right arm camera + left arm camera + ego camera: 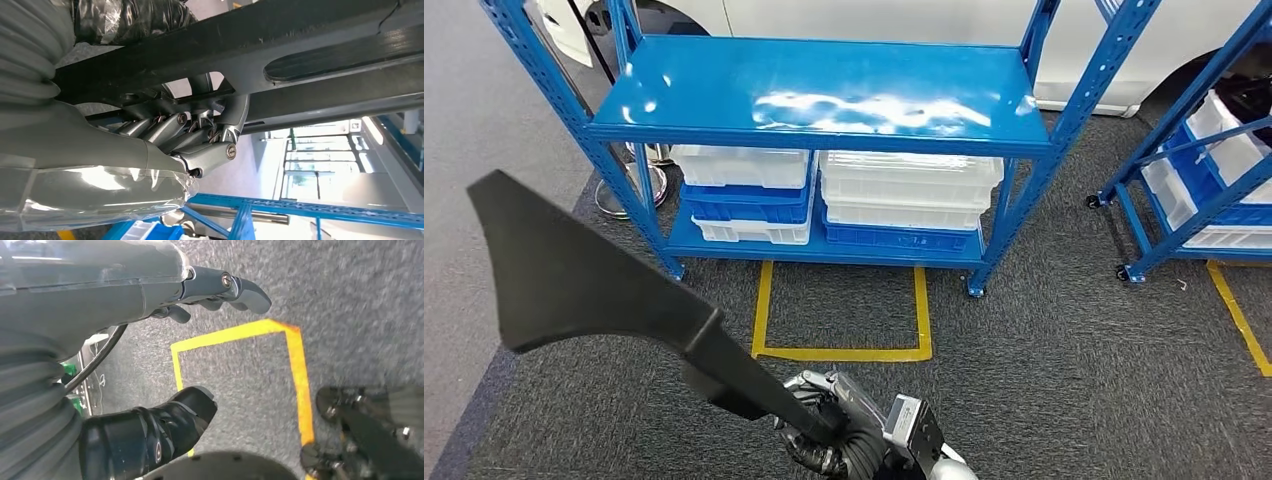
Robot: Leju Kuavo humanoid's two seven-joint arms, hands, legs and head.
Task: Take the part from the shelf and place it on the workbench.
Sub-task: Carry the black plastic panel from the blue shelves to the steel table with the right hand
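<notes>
The part [574, 270] is a long black piece with a wide flared end and a narrow stem. It slants from the left of the head view down to the bottom centre. There my right hand [844, 435] grips the stem. In the right wrist view the fingers [170, 127] are wrapped around the black part [300, 45], which crosses the whole picture. My left hand [165, 290] hangs over the grey carpet with thumb and fingers apart and nothing between them.
A blue shelf [824, 90] stands ahead with a bare top board and white and blue bins [904, 195] on its lower board. A second blue rack [1214, 170] stands at the right. A yellow tape square [844, 352] marks the carpet before the shelf.
</notes>
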